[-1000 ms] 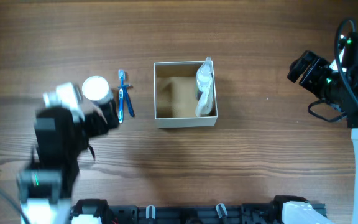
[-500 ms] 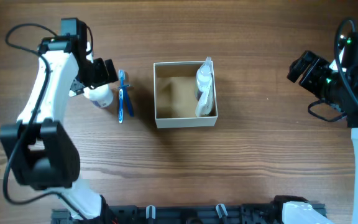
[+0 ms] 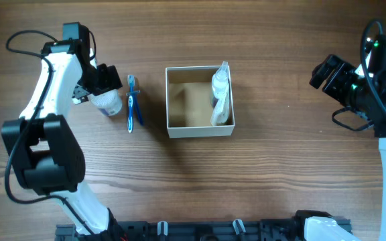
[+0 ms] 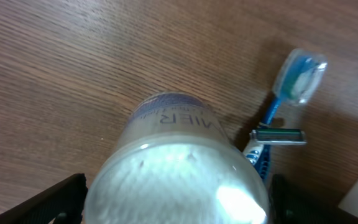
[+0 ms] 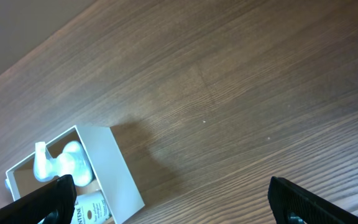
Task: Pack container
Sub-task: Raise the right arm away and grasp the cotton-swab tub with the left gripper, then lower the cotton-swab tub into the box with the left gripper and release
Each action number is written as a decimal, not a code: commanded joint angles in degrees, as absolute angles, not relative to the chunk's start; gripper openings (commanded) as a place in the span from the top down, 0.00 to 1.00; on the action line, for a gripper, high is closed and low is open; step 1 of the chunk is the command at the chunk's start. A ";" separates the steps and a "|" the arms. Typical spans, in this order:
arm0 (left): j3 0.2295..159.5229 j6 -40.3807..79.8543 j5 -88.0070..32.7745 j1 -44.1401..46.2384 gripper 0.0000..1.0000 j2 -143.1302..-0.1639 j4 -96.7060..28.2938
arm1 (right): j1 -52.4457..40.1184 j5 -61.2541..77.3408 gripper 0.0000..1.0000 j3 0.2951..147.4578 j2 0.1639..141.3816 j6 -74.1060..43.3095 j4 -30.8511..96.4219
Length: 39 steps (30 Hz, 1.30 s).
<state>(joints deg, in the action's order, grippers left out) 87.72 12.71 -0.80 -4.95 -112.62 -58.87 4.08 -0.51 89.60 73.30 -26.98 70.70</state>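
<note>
The jar (image 4: pixel 176 155), standing well left of the container (image 3: pixel 200 131), is straddled by the left gripper (image 3: pixel 104 86), jaws spread wide and not yet pressed in. The lid should be centred between them before closing, and the toothbrush (image 4: pixel 291 81), lying between jar and container, left unnudged. Far right of the container, the right gripper (image 3: pixel 324 72) is held open and empty. A white tube (image 3: pixel 221 94) is seen inside the container.

Left wrist view: on the side of the jar (image 4: pixel 176 168), at 12 o'clock from its lid, you read "MIER", cut off; the smaller line is illegible.
Right wrist view, 7 o'clock: the bottle (image 5: pixel 91 211) in the container (image 5: pixel 120 180) shows "NTINE", partial.
</note>
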 commanded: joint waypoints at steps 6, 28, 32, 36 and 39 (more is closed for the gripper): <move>88.09 12.16 -1.48 -4.99 0.29 -114.39 -59.66 | 4.25 -1.85 0.00 89.89 73.67 -27.16 70.59; 98.04 12.45 -9.04 23.57 0.39 -96.36 -62.92 | 4.25 -1.85 0.00 89.89 73.67 -27.14 70.59; 98.04 14.26 -2.02 28.38 0.36 -106.45 -59.64 | 4.25 -1.85 0.00 89.89 73.67 -27.16 70.59; 98.04 16.14 -2.11 28.71 0.36 -113.99 -57.19 | 4.25 -1.85 0.00 89.89 73.67 -27.14 70.59; 98.04 16.95 -2.07 28.71 0.35 -117.38 -55.79 | 4.25 -1.87 0.00 89.89 73.67 -27.14 70.59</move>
<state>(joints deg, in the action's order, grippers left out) 97.89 14.76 -3.64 28.77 -115.15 -56.95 4.08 -0.51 89.60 73.30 -26.98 70.70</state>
